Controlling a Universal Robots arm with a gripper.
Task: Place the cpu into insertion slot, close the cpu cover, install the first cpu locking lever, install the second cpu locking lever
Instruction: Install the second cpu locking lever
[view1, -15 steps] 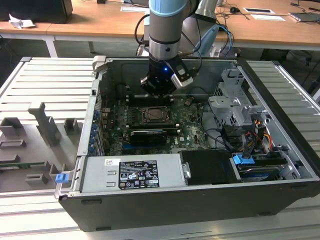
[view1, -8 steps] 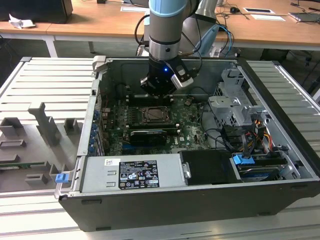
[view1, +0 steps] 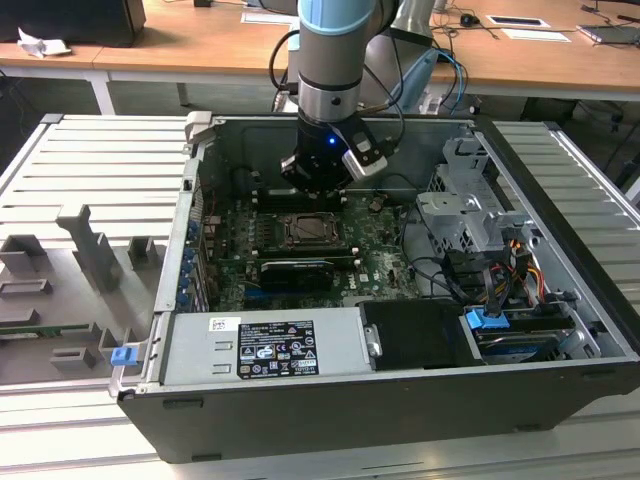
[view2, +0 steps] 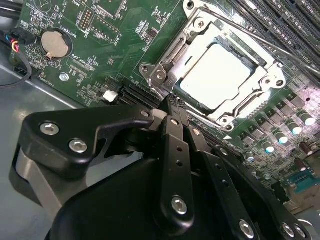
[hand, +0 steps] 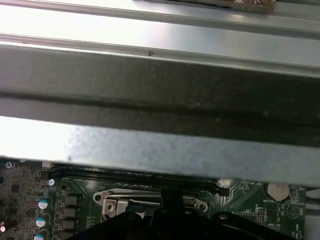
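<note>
The pale silver square cpu (view2: 216, 76) sits in the silver-rimmed insertion slot (view2: 165, 75) under the lowered silvery metal cpu cover (view2: 252, 47); the black gripper (view2: 172, 107), fingers pressed together, hovers beside it; whether the levers are locked, I cannot tell

Probably a lab: slatted metal workbench (view1: 90, 170), wooden desks (view1: 200, 45) behind.

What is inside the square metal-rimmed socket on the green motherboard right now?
The pale silver-grey square chip lies inside the silvery metal-rimmed socket, framed by the silvery windowed cover plate lying flat around it. The socket floor is hidden beneath the chip, and the black gripper covers the near corner.
</note>
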